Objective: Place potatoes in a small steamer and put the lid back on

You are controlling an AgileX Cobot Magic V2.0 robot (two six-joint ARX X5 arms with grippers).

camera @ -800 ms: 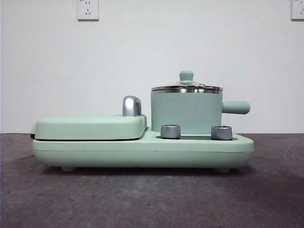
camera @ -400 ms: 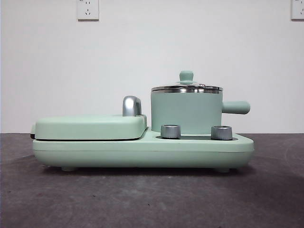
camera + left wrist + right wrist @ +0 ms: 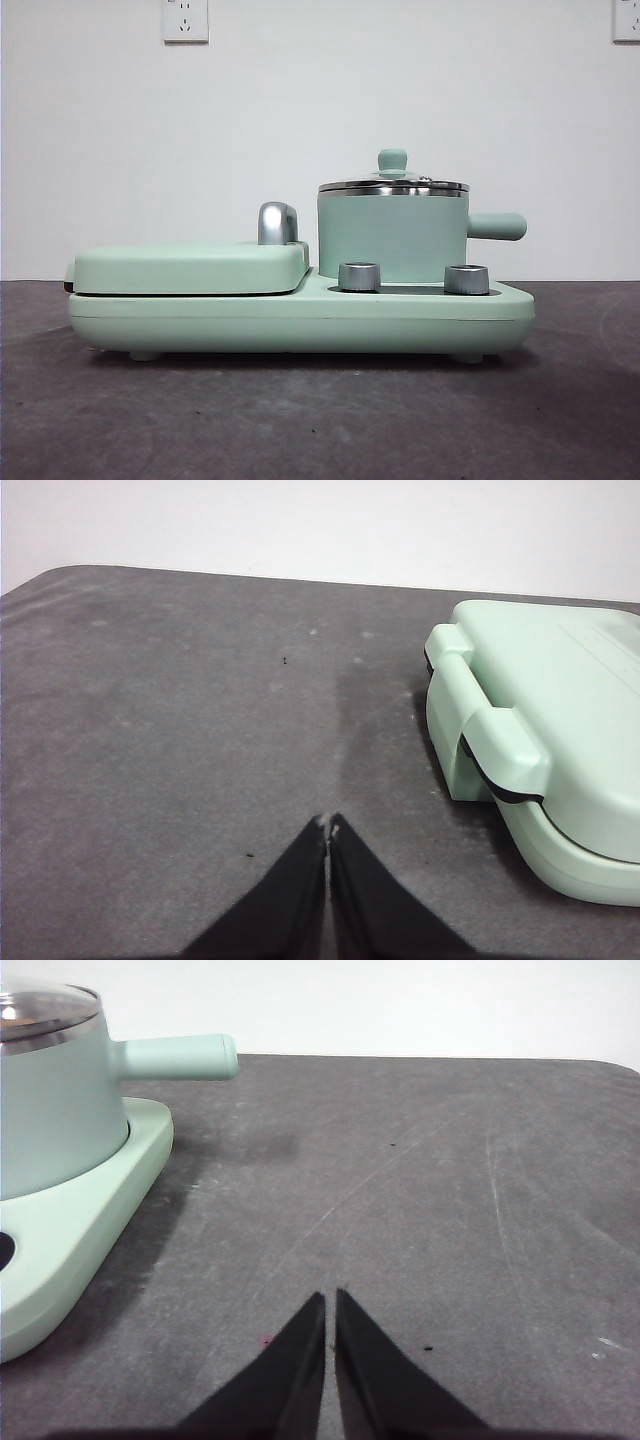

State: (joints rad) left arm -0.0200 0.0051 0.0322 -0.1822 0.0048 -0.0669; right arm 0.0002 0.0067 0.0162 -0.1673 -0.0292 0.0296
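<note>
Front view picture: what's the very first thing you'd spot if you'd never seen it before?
The big mint-green cooker base fills the middle of the dark table. On its right side stands the small steamer with the lid on top and a stubby handle pointing right; a flat griddle cover lies on the left. No potato shows, and both pincers, left pincer and right pincer, wait shut beside the cooker.

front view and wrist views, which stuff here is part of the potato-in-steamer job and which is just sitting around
Part of the job:
- small steamer, on the appliance base
- lid, sitting on the steamer
- left gripper and right gripper, both shut and empty over bare table
- no potato shows in any view

Just there:
- griddle cover
- two steel dials
- wall sockets
</note>
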